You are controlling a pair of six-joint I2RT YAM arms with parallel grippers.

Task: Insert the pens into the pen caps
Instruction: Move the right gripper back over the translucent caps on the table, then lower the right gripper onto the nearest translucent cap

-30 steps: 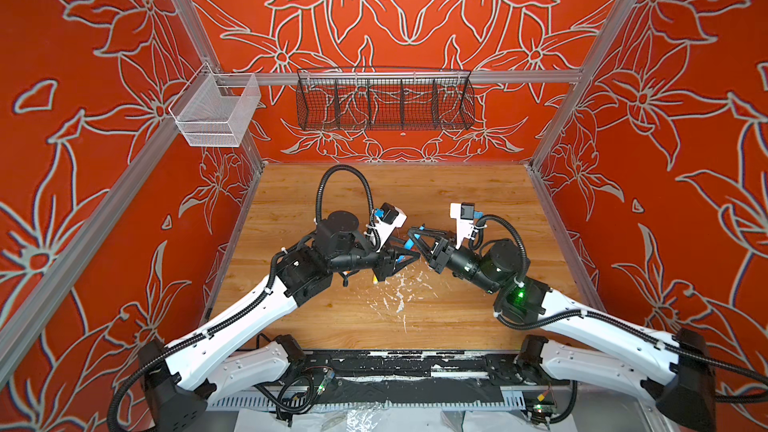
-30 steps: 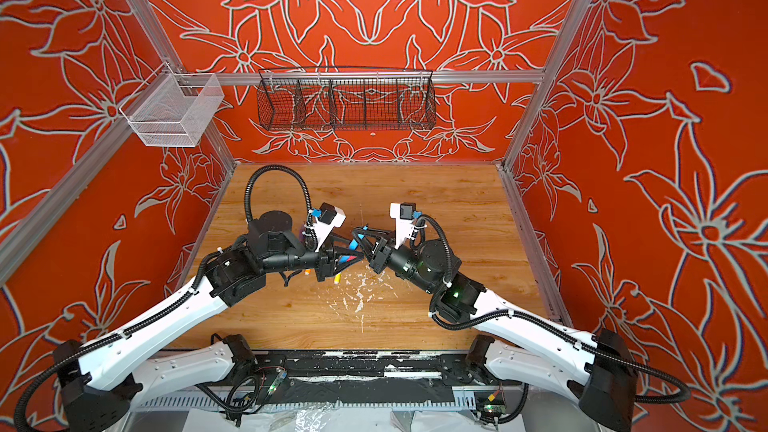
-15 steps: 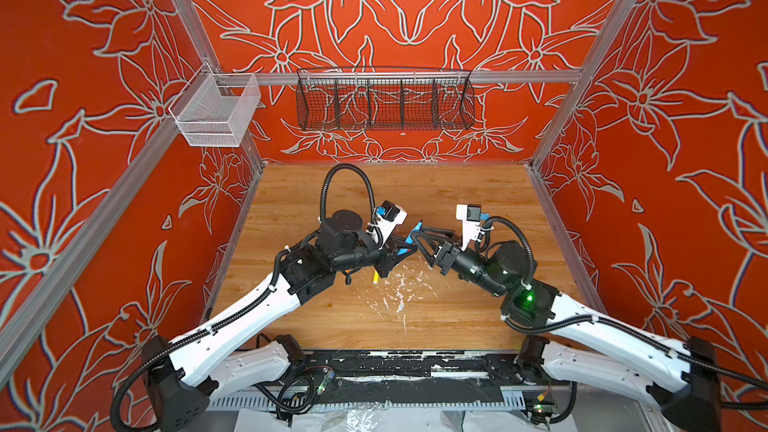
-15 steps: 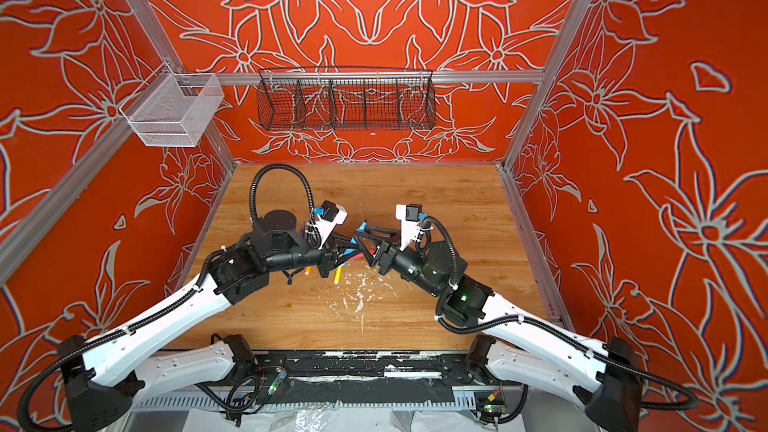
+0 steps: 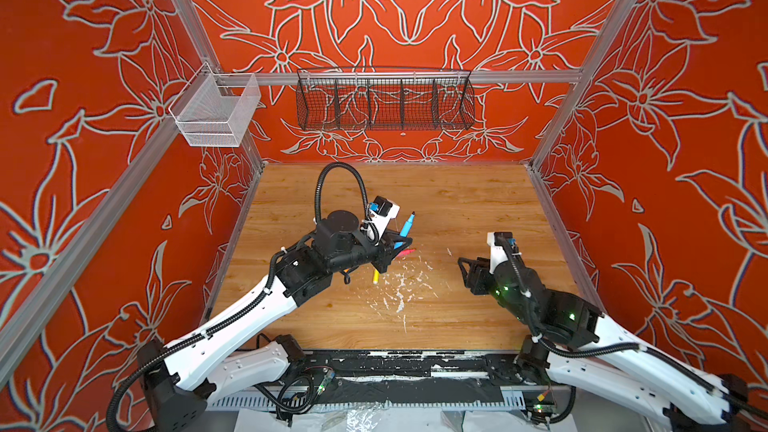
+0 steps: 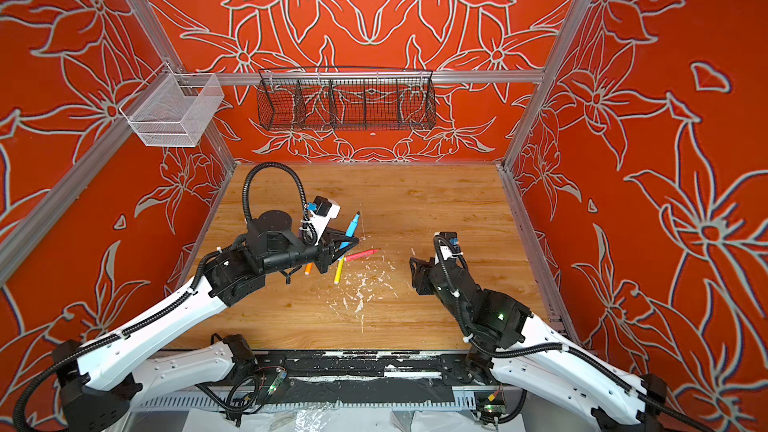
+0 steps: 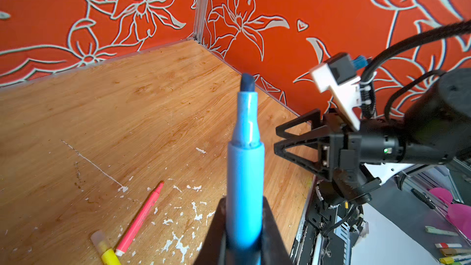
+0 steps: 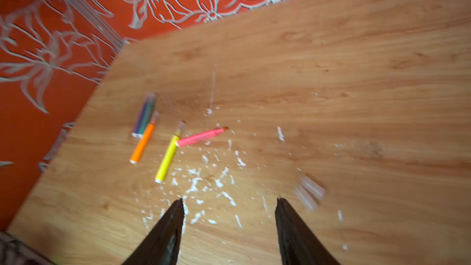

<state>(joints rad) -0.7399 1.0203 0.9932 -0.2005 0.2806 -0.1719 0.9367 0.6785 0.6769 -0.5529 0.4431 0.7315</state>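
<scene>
While the left gripper (image 7: 243, 206) pinches the blue pen (image 7: 245, 169), tip bare beyond its fingers, the right gripper (image 8: 230, 200), spread and empty, should straddle one clear cap (image 8: 310, 190) (two there, I think) lying just outside its finger, then close gently.

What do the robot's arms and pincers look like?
The left arm and right arm are white shells with chunky black joints. Ribbed black cables loop along them. The left pincer and right pincer are black, with triangular open-frame fingers. A green light glows on the right arm.
</scene>
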